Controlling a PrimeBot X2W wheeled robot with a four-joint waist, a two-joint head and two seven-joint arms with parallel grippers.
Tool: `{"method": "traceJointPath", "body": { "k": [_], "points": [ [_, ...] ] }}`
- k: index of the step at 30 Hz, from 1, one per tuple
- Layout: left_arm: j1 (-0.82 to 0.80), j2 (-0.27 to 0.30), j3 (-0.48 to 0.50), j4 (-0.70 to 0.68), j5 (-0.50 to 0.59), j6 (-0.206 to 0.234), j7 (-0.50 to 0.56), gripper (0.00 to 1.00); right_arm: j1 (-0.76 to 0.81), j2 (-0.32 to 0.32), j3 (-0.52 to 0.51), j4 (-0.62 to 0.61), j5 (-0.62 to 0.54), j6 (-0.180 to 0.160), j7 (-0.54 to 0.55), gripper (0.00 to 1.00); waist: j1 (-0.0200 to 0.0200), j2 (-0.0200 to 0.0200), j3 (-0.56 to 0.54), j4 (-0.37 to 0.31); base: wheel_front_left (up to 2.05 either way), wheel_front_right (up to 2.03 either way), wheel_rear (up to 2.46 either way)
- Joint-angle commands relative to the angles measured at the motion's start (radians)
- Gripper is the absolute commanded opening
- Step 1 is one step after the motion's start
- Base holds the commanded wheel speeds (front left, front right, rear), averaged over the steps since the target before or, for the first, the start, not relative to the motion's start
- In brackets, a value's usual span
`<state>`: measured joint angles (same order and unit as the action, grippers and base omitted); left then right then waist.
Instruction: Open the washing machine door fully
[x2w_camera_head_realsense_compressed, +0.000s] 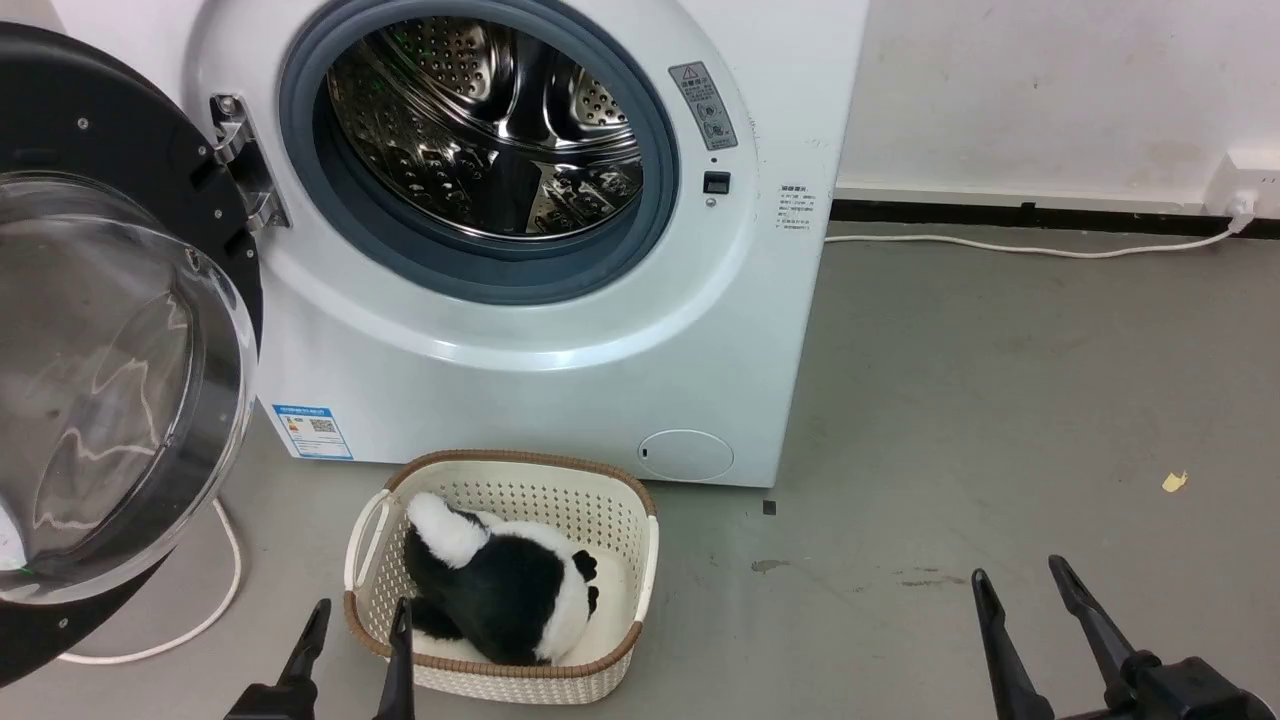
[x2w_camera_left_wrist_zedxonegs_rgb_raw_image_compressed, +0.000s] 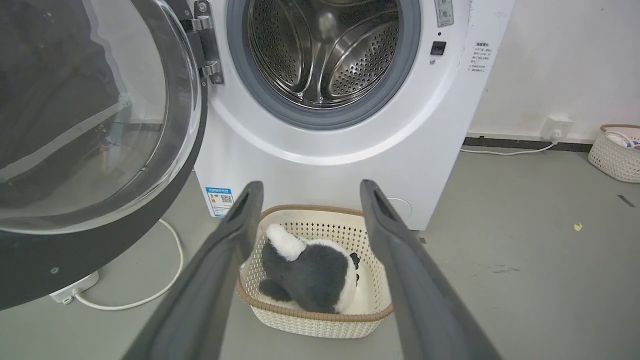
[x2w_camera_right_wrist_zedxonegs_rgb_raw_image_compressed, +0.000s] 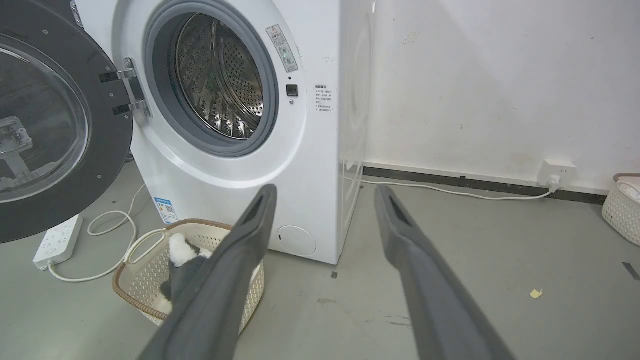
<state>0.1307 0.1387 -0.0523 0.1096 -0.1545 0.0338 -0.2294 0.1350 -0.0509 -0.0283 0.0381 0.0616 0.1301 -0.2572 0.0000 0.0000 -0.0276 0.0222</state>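
**Washer door stands wide, both claws apart and empty**

The washing machine door (x2w_camera_head_realsense_compressed: 110, 330), black-rimmed with a bulging glass bowl, stands swung out on its metal hinge (x2w_camera_head_realsense_compressed: 240, 160) at 9 o'clock in the head view. It is well clear of the steel drum (x2w_camera_head_realsense_compressed: 490, 130), whose grey-ringed mouth gapes at 12 o'clock. The white washing machine (x2w_camera_head_realsense_compressed: 560, 380) sits on a grey floor (x2w_camera_head_realsense_compressed: 1000, 400).

At 6 o'clock, just before the machine's foot, a cream basket (x2w_camera_head_realsense_compressed: 520, 460) holds a black-and-white plush toy (x2w_camera_head_realsense_compressed: 500, 590). The left claw (x2w_camera_head_realsense_compressed: 362, 608) shows at 7 o'clock, fingers spread and holding nothing. One fingertip overlaps the basket's near rim in the picture, and contact cannot be told. The right claw (x2w_camera_head_realsense_compressed: 1020, 570) shows at 5 o'clock, fingers likewise spread and empty over bare floor, well apart from the door.

A small round flap (x2w_camera_head_realsense_compressed: 686, 454) marks the machine's lower right corner. A white cable (x2w_camera_head_realsense_compressed: 1000, 245) trails along the floor at 2 o'clock.
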Motion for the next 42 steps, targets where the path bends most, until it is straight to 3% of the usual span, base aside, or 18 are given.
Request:
{"method": "traceJointPath", "body": {
  "k": [1, 6, 7, 42],
  "points": [
    [0.004, -0.002, 0.000, 0.004, -0.006, 0.005, -0.001, 1.00, 0.005, 0.001, 0.000, 0.003, 0.001, 0.001, -0.004, 1.00, 0.0000, 0.0000, -0.001, 0.000, 0.00, 0.00, 0.00],
    [0.001, -0.007, -0.001, 0.017, -0.024, 0.007, -0.001, 1.00, 0.005, 0.001, 0.002, -0.002, 0.002, 0.001, -0.005, 1.00, 0.0000, 0.0000, -0.001, 0.005, 0.00, 0.00, 0.00],
    [0.000, -0.003, 0.001, 0.017, -0.027, 0.003, 0.000, 0.00, 0.000, 0.000, 0.002, 0.000, 0.001, 0.000, 0.000, 0.00, 0.0000, 0.0000, -0.001, 0.004, 0.00, 0.00, 0.00],
    [-0.036, -0.025, 0.015, -0.017, 0.022, -0.008, 0.063, 0.00, -0.037, 0.000, 0.009, -0.010, -0.016, 0.000, 0.070, 0.00, 0.0000, 0.0000, 0.006, -0.003, 0.00, 0.00, 0.00]
  ]
}}
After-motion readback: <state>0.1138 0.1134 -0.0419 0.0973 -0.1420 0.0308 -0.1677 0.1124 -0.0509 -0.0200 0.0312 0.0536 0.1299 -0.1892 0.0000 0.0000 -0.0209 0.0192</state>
